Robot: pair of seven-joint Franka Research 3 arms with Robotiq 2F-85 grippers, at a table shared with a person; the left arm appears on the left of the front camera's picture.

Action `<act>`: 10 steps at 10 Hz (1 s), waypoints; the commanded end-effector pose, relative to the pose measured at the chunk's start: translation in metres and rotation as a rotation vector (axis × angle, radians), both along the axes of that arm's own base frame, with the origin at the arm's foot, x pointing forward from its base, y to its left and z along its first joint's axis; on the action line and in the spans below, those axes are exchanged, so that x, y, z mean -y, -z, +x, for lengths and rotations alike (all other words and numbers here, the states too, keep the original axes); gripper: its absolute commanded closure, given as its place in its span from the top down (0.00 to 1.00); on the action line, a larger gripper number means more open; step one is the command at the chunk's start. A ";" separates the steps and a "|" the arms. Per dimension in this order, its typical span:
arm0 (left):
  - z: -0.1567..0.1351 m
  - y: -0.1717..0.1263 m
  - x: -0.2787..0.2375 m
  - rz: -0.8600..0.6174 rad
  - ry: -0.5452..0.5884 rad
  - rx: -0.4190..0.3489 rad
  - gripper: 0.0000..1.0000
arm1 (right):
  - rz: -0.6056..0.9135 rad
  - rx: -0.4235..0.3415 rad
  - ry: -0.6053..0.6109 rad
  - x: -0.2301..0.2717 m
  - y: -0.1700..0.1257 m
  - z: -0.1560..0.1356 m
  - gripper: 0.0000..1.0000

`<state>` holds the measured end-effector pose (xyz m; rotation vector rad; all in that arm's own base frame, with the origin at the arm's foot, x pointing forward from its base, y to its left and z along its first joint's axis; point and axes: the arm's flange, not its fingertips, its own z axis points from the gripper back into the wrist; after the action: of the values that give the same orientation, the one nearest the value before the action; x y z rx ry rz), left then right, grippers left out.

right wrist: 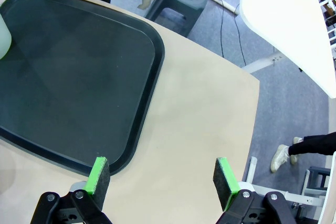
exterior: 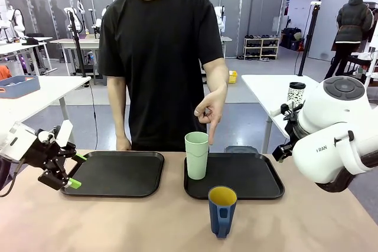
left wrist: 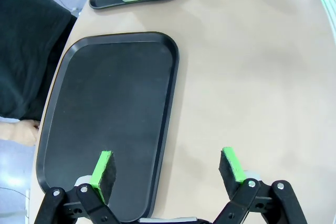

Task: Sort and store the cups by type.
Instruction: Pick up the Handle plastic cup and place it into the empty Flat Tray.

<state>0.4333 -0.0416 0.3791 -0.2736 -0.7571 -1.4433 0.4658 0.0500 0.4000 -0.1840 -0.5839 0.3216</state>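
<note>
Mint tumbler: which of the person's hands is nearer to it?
Left. The person's left hand hangs above the mint tumbler, finger pointing down at it; their right hand rests at the far table edge, behind the other tray.

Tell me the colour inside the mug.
Yellow; the mug shows best in the front view.

A tall, pale mint-green tumbler (exterior: 196,154), handleless and open-mouthed, stands upright at the left end of the right-hand black tray (exterior: 260,182). A shorter dark blue mug (exterior: 222,209) with a yellow interior stands upright on the bare bench (exterior: 147,222), just off that tray's near edge, its handle facing the robot's side.
</note>
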 end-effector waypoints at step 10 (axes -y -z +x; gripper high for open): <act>0.004 0.001 0.001 -0.007 -0.004 0.006 1.00 | -0.385 -0.252 -0.746 0.001 -0.040 -0.021 1.00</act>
<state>0.4335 -0.0415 0.3790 -0.2736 -0.7571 -1.4429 0.4386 0.0514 0.4391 -0.2624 -0.3260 1.0923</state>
